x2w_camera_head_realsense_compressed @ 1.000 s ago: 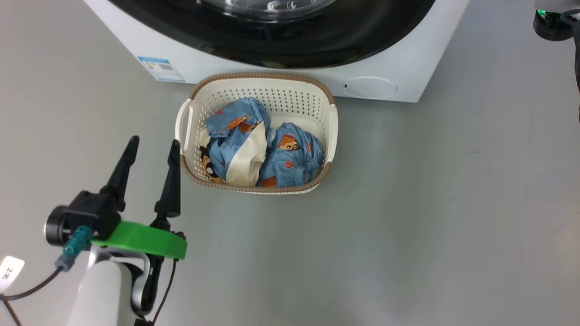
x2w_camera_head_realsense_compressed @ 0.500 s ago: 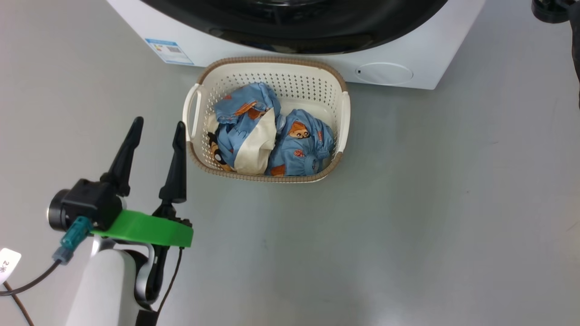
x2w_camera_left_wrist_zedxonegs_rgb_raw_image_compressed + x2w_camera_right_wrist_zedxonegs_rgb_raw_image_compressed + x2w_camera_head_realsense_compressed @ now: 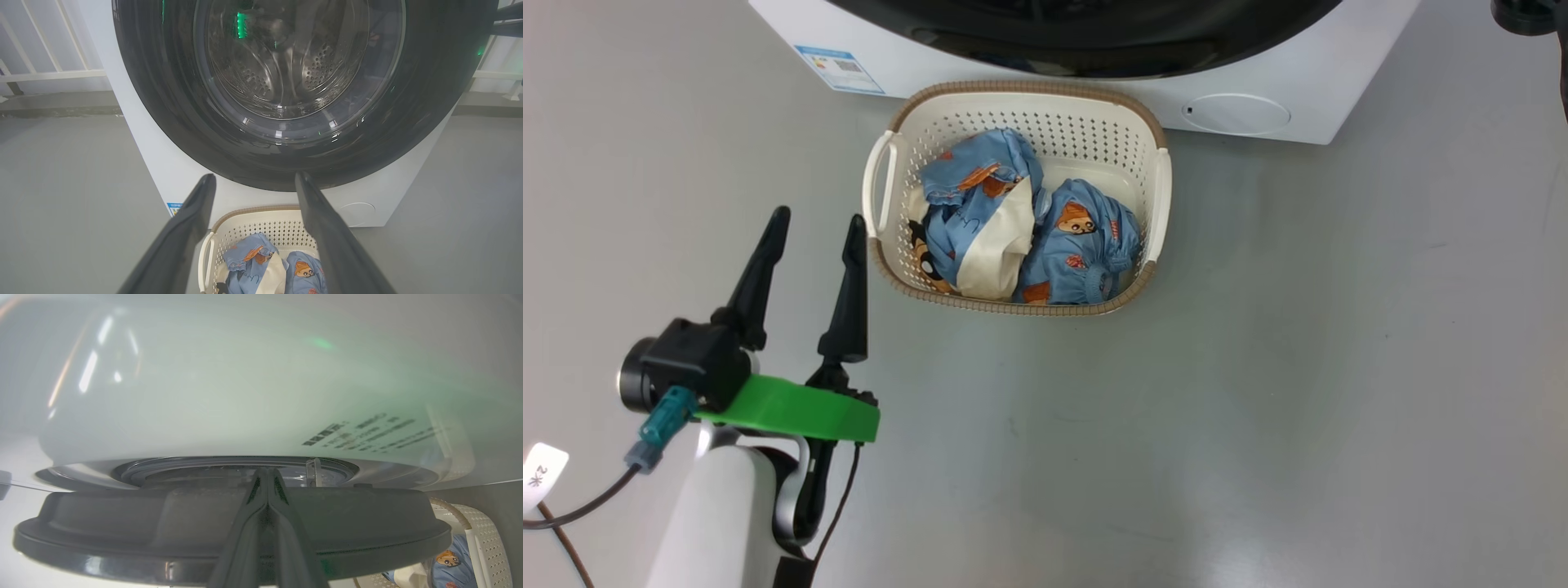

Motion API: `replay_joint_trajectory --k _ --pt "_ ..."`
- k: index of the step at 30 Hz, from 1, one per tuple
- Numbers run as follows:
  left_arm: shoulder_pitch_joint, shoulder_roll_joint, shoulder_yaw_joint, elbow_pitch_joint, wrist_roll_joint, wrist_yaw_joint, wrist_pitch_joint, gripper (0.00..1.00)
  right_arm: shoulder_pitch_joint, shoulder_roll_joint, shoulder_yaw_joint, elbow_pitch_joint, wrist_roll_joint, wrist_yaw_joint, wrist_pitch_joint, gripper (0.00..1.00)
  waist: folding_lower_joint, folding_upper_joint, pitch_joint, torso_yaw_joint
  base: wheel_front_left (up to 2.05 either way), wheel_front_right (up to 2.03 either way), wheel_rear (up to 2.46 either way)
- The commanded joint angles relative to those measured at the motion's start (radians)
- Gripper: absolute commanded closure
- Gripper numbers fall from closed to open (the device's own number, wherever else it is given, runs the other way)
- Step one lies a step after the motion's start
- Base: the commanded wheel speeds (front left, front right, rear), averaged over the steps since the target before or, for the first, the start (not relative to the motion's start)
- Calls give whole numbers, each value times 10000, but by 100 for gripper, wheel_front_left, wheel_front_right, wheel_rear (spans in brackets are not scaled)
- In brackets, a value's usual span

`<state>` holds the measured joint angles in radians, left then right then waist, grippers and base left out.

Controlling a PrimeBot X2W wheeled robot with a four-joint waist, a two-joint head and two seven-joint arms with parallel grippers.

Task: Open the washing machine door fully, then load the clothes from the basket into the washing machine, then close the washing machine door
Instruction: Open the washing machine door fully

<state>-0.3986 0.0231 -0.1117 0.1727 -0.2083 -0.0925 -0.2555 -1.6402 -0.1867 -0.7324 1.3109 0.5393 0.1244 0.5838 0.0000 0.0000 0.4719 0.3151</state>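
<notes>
Smooth grey floor [image 3: 1258,367], perforated cream basket [image 3: 1054,131], glossy round door [image 3: 155,102]

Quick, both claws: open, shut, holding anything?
Left claw: open, empty, left of the basket.
Right claw: shut, nothing visibly held, tips at the washing machine door.

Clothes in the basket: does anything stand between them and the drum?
Yes. The washing machine door stands across the opening of the washing machine, above the basket; the right wrist view suggests it is ajar at most. Nothing covers the clothes, and the open left gripper hangs beside the basket.
</notes>
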Motion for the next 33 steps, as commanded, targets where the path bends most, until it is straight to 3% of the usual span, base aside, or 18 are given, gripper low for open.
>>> replay_joint_trajectory --k 1,23,33 --pt "-136 272 295 -287 -88 53 -63 0 -569 258 -123 -203 -154 63 70 100 0 0 -3 39 0 0 0" --pt "-76 271 110 -350 -207 58 -63 0 -668 237 -1626 -202 -1820 63 164 100 0 0 201 415 0 0 0" --pt "-229 271 88 -536 -135 118 -63 0 -850 401 -1866 -202 -2199 63 1593 100 0 0 157 231 0 0 0"
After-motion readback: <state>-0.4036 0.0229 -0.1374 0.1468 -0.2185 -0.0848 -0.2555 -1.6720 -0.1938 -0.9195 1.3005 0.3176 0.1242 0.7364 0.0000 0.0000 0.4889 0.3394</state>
